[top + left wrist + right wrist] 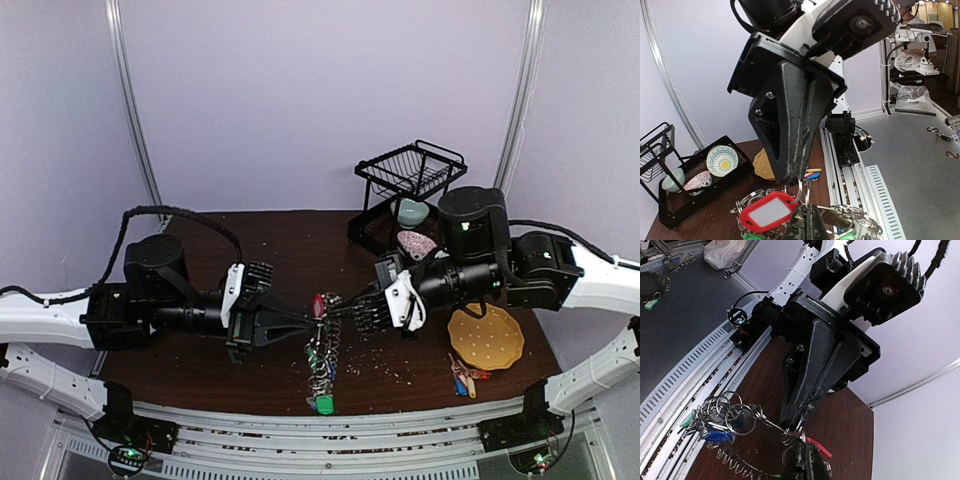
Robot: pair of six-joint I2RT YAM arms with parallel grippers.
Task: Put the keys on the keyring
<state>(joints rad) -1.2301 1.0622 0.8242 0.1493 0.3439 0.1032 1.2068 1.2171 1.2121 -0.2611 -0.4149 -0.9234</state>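
Left claw (306, 318) clamped on keyring (322, 365), right claw (337, 310) pinching red-tagged key (318, 305), keyring stretched toward near edge

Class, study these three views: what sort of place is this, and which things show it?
Probably a robotics lab test cell, not a home: a left arm and right arm mounted on a slotted metal rail, plain backdrop panels enclosing the table, and other equipment beyond.

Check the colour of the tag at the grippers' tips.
The tag is red with a pale label window; the left wrist view shows it best.
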